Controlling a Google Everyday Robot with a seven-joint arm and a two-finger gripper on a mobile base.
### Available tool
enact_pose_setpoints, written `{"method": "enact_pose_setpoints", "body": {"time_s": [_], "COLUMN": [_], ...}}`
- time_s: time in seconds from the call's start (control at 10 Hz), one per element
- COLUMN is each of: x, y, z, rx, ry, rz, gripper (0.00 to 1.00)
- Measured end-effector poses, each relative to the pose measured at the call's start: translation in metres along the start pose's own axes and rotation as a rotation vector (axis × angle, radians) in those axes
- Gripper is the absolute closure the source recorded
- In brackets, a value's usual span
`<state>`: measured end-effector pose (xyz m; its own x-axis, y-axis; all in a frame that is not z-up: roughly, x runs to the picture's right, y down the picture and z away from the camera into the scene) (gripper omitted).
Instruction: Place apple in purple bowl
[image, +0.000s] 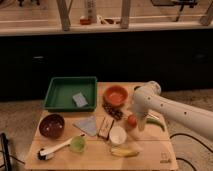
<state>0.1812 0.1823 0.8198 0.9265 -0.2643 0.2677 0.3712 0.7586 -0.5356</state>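
Note:
The apple (131, 120) is small and red-orange. It lies on the wooden table (150, 152), right of centre, between the orange bowl and the white bowl. The purple bowl (52, 125) is dark maroon and stands at the table's left side, far from the apple. My white arm comes in from the right and bends down over the table. My gripper (138, 122) hangs right at the apple's right side, low over the table top. I cannot tell whether it touches the apple.
A green tray (62, 87) holding a grey-blue sponge (79, 99) stands at the back left. There are also an orange bowl (116, 95), a white bowl (117, 135), a banana (124, 152), a green pepper (155, 122), a green cup (77, 145), a white-handled brush (55, 149) and a grey cloth (87, 125).

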Motion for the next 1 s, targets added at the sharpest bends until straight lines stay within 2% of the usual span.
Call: {"method": "enact_pose_setpoints", "body": {"time_s": [0.1, 0.2, 0.8, 0.9, 1.0], "x": [0.0006, 0.0006, 0.0002, 0.0000, -0.0007], "y": [-0.0001, -0.0004, -0.0039, -0.0030, -0.0033], "z": [0.0031, 0.0058, 0.0096, 0.0085, 0.0050], "rx": [0.002, 0.004, 0.007, 0.005, 0.007], "ry": [-0.009, -0.014, -0.011, -0.006, -0.001], "rz": [0.000, -0.001, -0.022, -0.028, -0.036], "gripper": [0.22, 0.27, 0.88, 0.96, 1.00]}}
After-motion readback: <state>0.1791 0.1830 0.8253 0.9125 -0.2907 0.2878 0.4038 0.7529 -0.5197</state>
